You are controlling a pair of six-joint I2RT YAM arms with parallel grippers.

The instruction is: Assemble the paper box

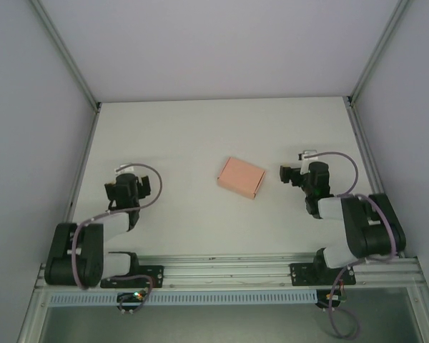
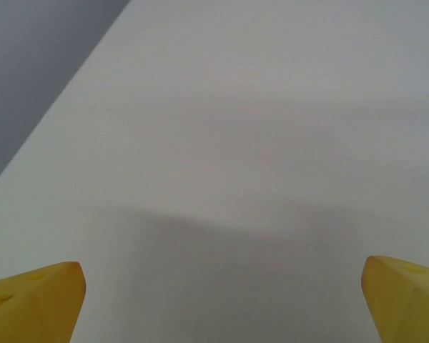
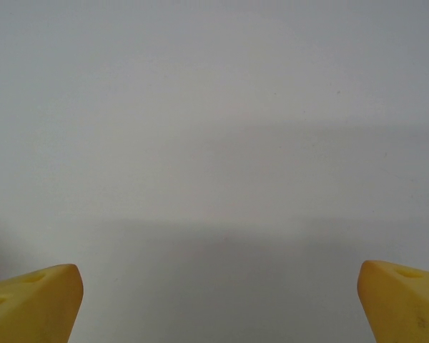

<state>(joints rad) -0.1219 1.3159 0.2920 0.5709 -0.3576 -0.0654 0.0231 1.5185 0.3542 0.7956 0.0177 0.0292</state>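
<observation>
From above, your paper box (image 1: 241, 177) lies between left gripper (image 1: 121, 184) and right gripper (image 1: 289, 174); wrist views show both spread wide apart.

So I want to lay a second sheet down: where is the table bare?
Widest: the far strip between the back wall and the paper box, and the stretch between the left fingers and box. Tightest: between box and right fingers.

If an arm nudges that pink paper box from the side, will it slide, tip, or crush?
Probably slides: the paper box lies low and flat on the smooth table, so tipping looks unlikely. It looks like thin card, so likely light and apt to spin under an off-centre push. A hard squeeze may dent it.
</observation>
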